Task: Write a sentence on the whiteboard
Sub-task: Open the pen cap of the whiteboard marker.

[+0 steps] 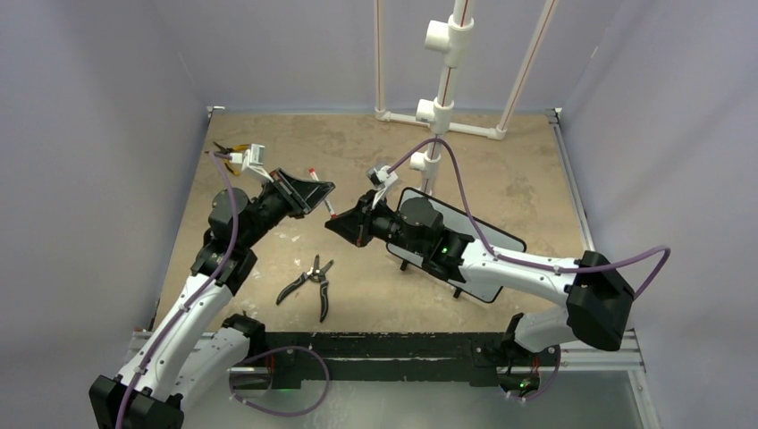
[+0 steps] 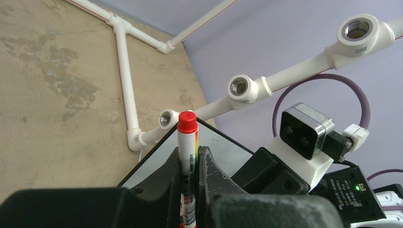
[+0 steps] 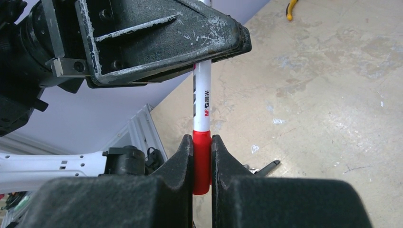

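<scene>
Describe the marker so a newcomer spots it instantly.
Look above the middle of the tan table. There the marker bridges the left pincer and right pincer, off the surface. Unlike the black-handled pliers lying nearby, it is a slim white barrel with red ends.

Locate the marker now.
Mid-table in the top view, the marker is held aloft: barrel in the left gripper, red cap in the right gripper, left of the whiteboard.
</scene>
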`<action>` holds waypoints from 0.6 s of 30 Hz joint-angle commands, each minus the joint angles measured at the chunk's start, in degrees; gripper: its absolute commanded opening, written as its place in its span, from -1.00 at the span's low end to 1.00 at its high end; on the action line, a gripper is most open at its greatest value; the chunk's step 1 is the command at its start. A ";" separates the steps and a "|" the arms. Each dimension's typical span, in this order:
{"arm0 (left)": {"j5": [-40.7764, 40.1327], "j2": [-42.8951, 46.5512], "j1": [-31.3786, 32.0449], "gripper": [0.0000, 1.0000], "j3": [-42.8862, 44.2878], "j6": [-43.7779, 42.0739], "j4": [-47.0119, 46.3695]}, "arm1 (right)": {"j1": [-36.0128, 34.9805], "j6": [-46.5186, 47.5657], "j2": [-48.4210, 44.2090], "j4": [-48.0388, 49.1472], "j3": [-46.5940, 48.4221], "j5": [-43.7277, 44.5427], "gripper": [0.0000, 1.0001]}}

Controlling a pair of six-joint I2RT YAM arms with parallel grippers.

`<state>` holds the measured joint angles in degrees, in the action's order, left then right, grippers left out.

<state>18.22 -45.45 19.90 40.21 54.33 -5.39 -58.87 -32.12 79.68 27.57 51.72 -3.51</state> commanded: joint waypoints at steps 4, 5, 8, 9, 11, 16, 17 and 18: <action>-2.34 0.39 0.05 -1.00 3.15 -3.06 -0.74 | -0.37 1.03 -1.37 -0.90 -0.70 0.91 -1.00; -3.26 0.51 0.05 -1.00 3.35 -3.54 -0.88 | -0.37 0.90 -1.37 -1.06 -1.10 0.73 -1.00; -6.45 1.86 -0.04 -1.00 2.95 -4.66 -2.77 | -0.37 -0.04 -1.81 -0.56 -3.57 0.19 -1.00; -7.41 2.28 -0.04 -1.00 2.64 -4.97 -3.88 | -0.37 -0.31 -2.12 -0.14 -4.43 -0.21 -1.00; -8.98 3.05 -0.04 -1.00 2.14 -5.43 -5.89 | -0.45 -0.87 -2.84 0.76 -6.30 -0.99 -1.00; -11.78 3.01 -0.19 -1.00 1.46 -4.80 -8.24 | -0.79 -1.36 -5.31 1.27 -10.23 -1.01 -1.00; -12.05 3.00 -0.27 -1.00 1.12 -4.51 -9.04 | -0.93 -1.30 -5.71 1.26 -10.77 -0.86 -1.00; -12.25 2.87 -0.30 -1.00 0.66 -4.09 -9.82 | -0.97 -1.15 -6.09 1.13 -11.15 -0.70 -1.00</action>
<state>11.60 -43.44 20.21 40.42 51.29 -7.75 -59.44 -32.99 75.57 30.48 42.76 -4.16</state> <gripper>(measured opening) 0.097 0.097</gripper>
